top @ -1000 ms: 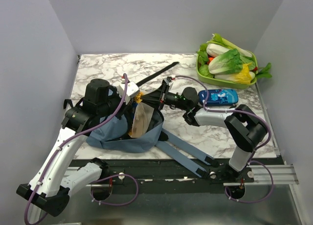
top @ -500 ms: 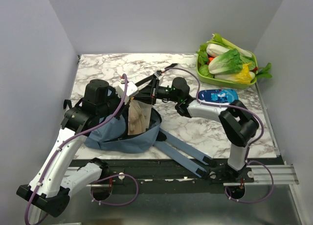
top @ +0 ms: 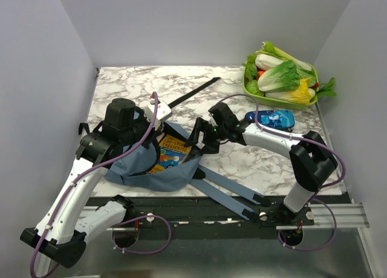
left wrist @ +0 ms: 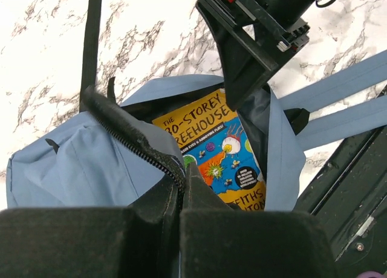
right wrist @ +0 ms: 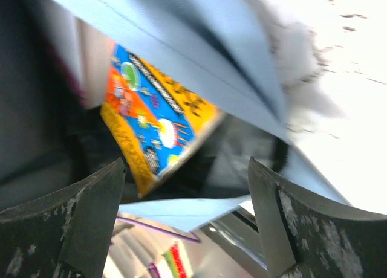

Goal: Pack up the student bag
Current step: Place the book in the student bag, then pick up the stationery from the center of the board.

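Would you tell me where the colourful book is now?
In the top view, the book lies inside the open student bag, left of centre, between the left gripper pinching the zipper edge and the open right gripper.

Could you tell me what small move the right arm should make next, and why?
Probably lift the open right gripper clear of the student bag. The book already lies inside, free of its fingers, while the left gripper holds the zipper edge open. The blue pouch waits on the table beside that arm.
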{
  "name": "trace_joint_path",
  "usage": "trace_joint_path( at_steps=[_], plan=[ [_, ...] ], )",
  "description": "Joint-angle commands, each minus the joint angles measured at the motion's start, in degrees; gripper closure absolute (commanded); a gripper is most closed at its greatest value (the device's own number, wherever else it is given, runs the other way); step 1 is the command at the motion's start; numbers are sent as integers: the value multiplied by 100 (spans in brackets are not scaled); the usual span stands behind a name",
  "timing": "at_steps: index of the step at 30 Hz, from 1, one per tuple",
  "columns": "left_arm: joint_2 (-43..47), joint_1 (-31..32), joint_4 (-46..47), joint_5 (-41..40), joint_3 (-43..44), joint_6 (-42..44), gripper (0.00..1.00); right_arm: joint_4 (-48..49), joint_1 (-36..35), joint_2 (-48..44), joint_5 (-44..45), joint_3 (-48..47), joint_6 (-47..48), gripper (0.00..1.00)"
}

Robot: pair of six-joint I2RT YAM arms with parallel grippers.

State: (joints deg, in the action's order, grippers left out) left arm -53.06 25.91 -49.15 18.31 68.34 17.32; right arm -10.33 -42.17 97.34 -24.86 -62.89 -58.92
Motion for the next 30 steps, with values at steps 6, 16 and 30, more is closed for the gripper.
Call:
trace_joint_path(
  at_steps=[6, 16, 30],
  plan=[
    [24, 46, 441, 314, 250, -1, 100, -1533, 69, -821, 2018, -451, 1628, 15],
    [50, 46, 450, 402, 101, 8, 100, -1885, 3009, -1112, 2715, 101, 1498, 0],
    [-12, 54, 450, 393, 119, 8, 100, 802, 3655, -2035, 3382, 2887, -910, 0]
  ],
)
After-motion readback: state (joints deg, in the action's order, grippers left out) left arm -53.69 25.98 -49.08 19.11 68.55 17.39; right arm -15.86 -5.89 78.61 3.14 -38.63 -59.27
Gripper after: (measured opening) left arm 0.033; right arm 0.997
